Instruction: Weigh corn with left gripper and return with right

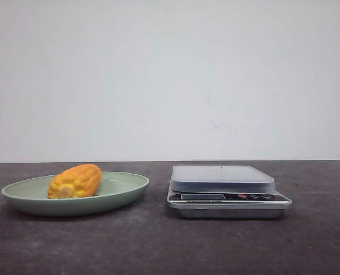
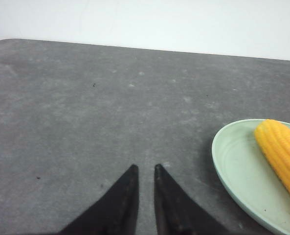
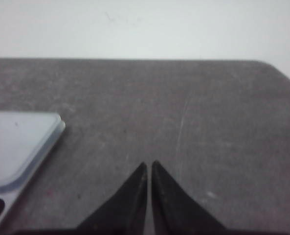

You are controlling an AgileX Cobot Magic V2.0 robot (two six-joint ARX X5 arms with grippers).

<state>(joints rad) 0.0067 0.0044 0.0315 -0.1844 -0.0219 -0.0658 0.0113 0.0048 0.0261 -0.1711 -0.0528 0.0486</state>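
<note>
The left gripper (image 2: 145, 170) is hovering over the bare dark table (image 2: 86, 112) with its black fingertips nearly together, only a thin gap between them, gripping nothing. The right gripper (image 3: 148, 166) is likewise sitting closed and empty above the table, its tips almost touching. Beside the left gripper, a pale green plate (image 2: 233, 166) is holding the corn (image 2: 281, 152), which is lying on its side. In the front view the corn (image 1: 75, 181) is resting in the plate (image 1: 124, 189) on the left, and a silver kitchen scale (image 1: 227, 192) is standing just beside it on the right, its platform bare.
</note>
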